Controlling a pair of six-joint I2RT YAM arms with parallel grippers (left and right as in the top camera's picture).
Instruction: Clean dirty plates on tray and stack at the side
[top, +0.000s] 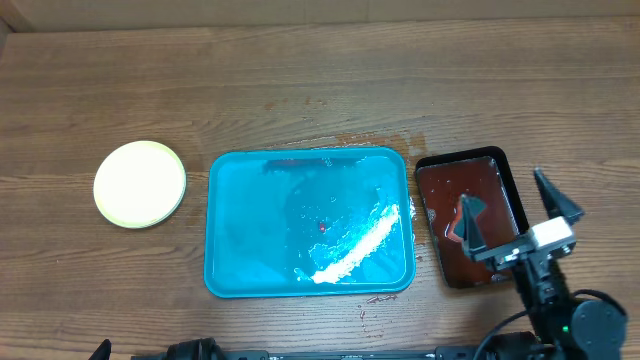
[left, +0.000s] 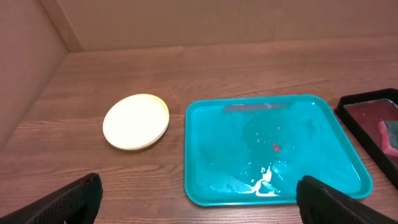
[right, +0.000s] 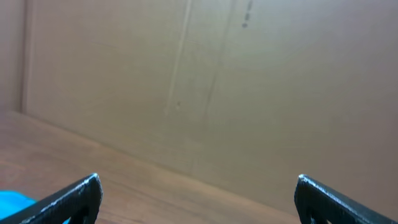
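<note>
Black-fingered, the right hand (top: 502, 188) is hanging spread apart over the dark tray (top: 445, 190) at the right. The left hand (left: 199, 183), also spread wide, is hovering nearer the pale yellow plate stack (top: 140, 183), which is sitting on the worktop just left of the turquoise tray (top: 250, 220).

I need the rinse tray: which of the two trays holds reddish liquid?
The smaller dark tray, right of the big blue tray. Its inside is covered with red-brown liquid, while the blue one is only wet.
</note>
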